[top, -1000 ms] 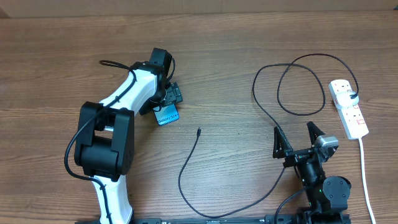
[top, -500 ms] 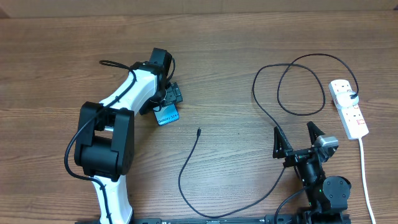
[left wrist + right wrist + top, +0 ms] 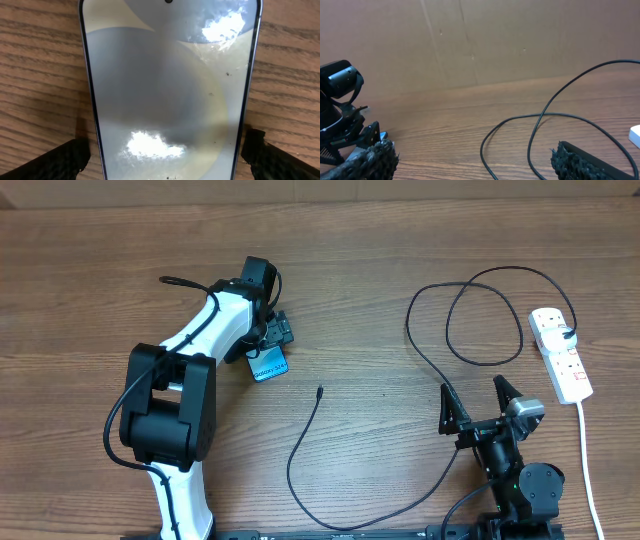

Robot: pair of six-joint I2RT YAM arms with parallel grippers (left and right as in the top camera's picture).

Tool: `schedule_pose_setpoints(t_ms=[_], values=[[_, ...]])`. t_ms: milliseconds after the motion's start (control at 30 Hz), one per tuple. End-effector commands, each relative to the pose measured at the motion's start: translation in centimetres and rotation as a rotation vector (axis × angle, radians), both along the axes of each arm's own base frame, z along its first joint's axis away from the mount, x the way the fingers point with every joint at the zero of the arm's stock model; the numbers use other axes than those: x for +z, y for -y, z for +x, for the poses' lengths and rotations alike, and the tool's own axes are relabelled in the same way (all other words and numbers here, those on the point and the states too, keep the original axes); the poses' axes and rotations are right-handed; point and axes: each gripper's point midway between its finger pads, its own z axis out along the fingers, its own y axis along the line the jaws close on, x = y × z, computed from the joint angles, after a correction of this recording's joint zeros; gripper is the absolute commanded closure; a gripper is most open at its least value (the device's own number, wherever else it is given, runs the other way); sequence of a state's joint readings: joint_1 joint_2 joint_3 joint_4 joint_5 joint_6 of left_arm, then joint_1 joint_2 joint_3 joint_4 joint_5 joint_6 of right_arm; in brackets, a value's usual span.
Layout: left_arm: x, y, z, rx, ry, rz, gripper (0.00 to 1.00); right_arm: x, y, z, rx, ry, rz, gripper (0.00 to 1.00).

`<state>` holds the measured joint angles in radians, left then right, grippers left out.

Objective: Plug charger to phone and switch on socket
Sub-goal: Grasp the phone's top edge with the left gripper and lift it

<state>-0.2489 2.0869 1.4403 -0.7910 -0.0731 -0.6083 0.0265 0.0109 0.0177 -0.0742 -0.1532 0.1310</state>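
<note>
Left gripper [image 3: 167, 152] hangs right over the phone [image 3: 268, 366], jaws spread to either long edge, and from the wrist view I cannot tell whether the pads are actually pressing on it or just flanking it. That phone lies flat, screen up, at about 10 o'clock from the table's [image 3: 380, 260] centre. It looks slim, rigid and glossy, with ceiling light bouncing off the glass, so expect it to be slippery, fairly light, and no friend of a hard squeeze. The thin side edges look like the only sensible hold, low to the wood and square on. The cable [image 3: 305, 425] is the opposite: thin, limp, springy in its loops, likely to drag and twist. Best taken just behind the plug tip [image 3: 318, 391], which rests loose at about 4 o'clock from the phone, apart from it. Right gripper [image 3: 472, 390] waits at 3 o'clock, fingers wide and empty, beside a run of cable. Over at 3 o'clock the power strip [image 3: 562, 360] lies near the table's edge, its white cord [image 3: 585, 450] trailing toward 6 o'clock. Bare wood-grain top all round, smooth enough for things to slide, with a cardboard wall [image 3: 470, 40] closing the 12 o'clock side and open space between phone and plug.
</note>
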Motion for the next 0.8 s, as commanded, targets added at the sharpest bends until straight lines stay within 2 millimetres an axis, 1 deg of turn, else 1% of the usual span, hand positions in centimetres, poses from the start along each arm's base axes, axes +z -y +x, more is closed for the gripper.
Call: schedule_pose_setpoints(t_ms=[0, 133, 200, 333, 400, 467, 533, 667, 767], values=[[-2.3, -0.9, -1.7, 0.012, -0.072, 0.027, 0.01, -0.2, 0.0, 0.0, 0.002, 0.002, 0.003, 0.0], [-2.4, -0.4, -2.9, -0.025, -0.126, -0.003, 0.08, -0.2, 0.0, 0.0, 0.002, 0.002, 0.003, 0.0], [-2.4, 0.3, -3.6, -0.051, -0.157, -0.042, 0.11, -0.2, 0.0, 0.0, 0.002, 0.002, 0.003, 0.0], [-2.3, 1.2, -5.1, -0.056, -0.22, -0.1, 0.11, -0.2, 0.0, 0.0, 0.002, 0.002, 0.003, 0.0], [-2.2, 1.2, -6.0, -0.059, -0.256, -0.091, 0.11, -0.2, 0.0, 0.0, 0.002, 0.002, 0.003, 0.0], [-2.2, 1.0, -6.5, -0.058, -0.279, -0.085, 0.05, -0.2, 0.0, 0.0, 0.002, 0.002, 0.003, 0.0], [-2.2, 1.0, -6.4, -0.057, -0.272, -0.084, 0.0, -0.2, 0.0, 0.0, 0.002, 0.002, 0.003, 0.0], [-2.3, 0.5, -4.9, -0.058, -0.21, -0.049, 0.0, -0.2, 0.0, 0.0, 0.002, 0.002, 0.003, 0.0], [-2.4, 0.0, -3.3, -0.055, -0.143, -0.015, 0.0, -0.2, 0.0, 0.0, 0.002, 0.002, 0.003, 0.0]])
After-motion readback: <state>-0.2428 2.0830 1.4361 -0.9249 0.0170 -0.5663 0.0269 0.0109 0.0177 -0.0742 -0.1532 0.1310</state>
